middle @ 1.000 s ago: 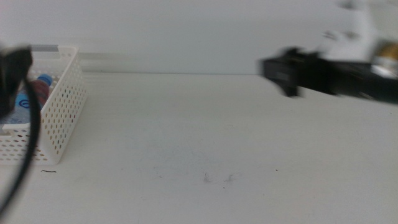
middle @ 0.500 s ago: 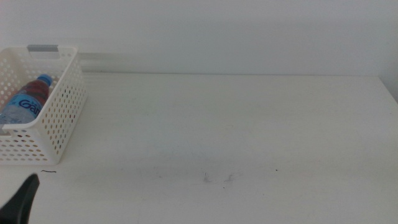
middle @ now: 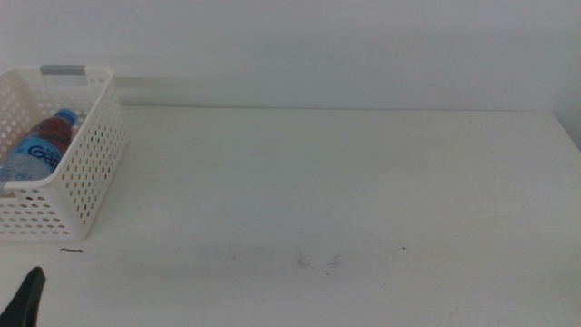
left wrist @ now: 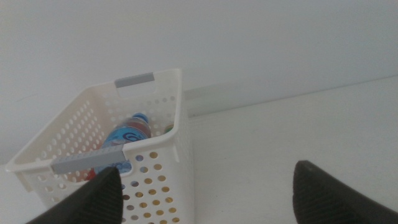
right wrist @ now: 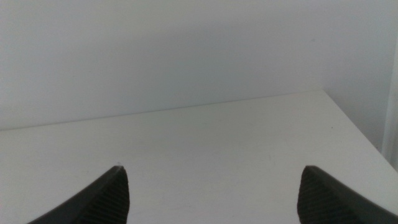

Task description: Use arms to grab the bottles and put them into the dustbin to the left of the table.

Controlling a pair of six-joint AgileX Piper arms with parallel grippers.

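The white perforated dustbin (middle: 91, 173) stands at the table's left edge. The clear water bottle with blue cap (middle: 41, 150) lies inside it, with something red behind it. In the left wrist view the dustbin (left wrist: 158, 146) holds the water bottle (left wrist: 127, 134), and bits of red and yellow show through the holes. My left gripper (left wrist: 208, 186) is open and empty, back from the dustbin. Only its dark tip (middle: 27, 295) shows at the bottom left corner of the middle view. My right gripper (right wrist: 211, 186) is open and empty over the table's right part, out of the middle view.
The white table (middle: 345, 182) has a few small dark scuff marks (middle: 318, 261) near the front middle. Its right edge (right wrist: 354, 121) shows in the right wrist view. A plain white wall stands behind.
The right arm has withdrawn out of the middle view to the right. The left arm has pulled back from the dustbin to the bottom left corner and sunk lower.
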